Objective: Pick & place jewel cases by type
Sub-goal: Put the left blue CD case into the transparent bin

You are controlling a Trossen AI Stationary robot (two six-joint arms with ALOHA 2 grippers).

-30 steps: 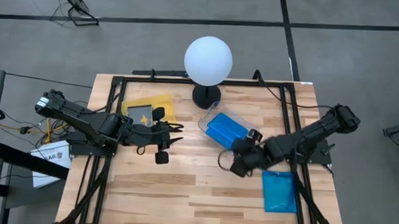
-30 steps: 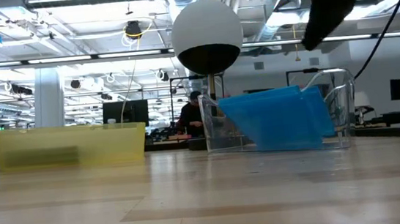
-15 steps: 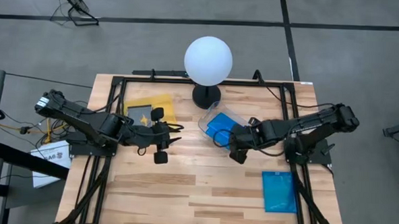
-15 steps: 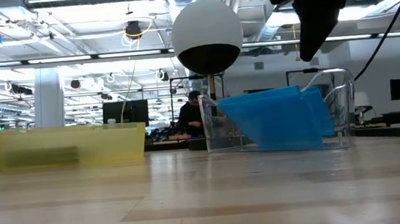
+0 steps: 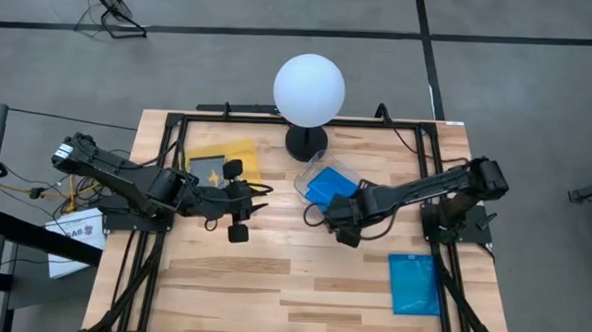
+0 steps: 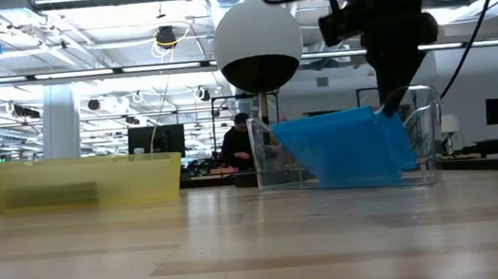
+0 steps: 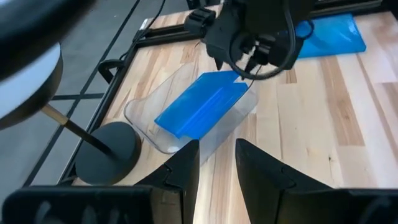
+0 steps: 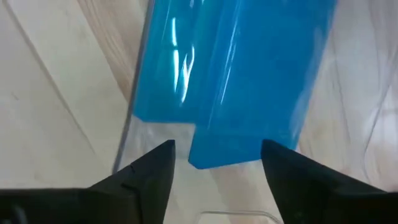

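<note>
Right gripper (image 8: 214, 163), fingers spread and empty, hangs just over blue jewel cases (image 5: 327, 184) leaning in the clear tray (image 6: 418, 132). Left gripper (image 7: 216, 163), part-open, waits over the butcher-block table (image 5: 271, 285); warehouse beyond.

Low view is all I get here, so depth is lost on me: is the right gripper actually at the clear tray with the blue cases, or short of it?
Observer: From above, the right gripper is at the clear tray's side that faces the table's front, right by the blue cases inside it.
Operator: Are its fingers on a case?
Observer: The right wrist view shows the fingers apart, with one blue case's edge just ahead between them, not gripped.
Operator: Any cases outside my picture?
Observer: Yes, one loose blue case lies flat on the table on the right arm's side.
</note>
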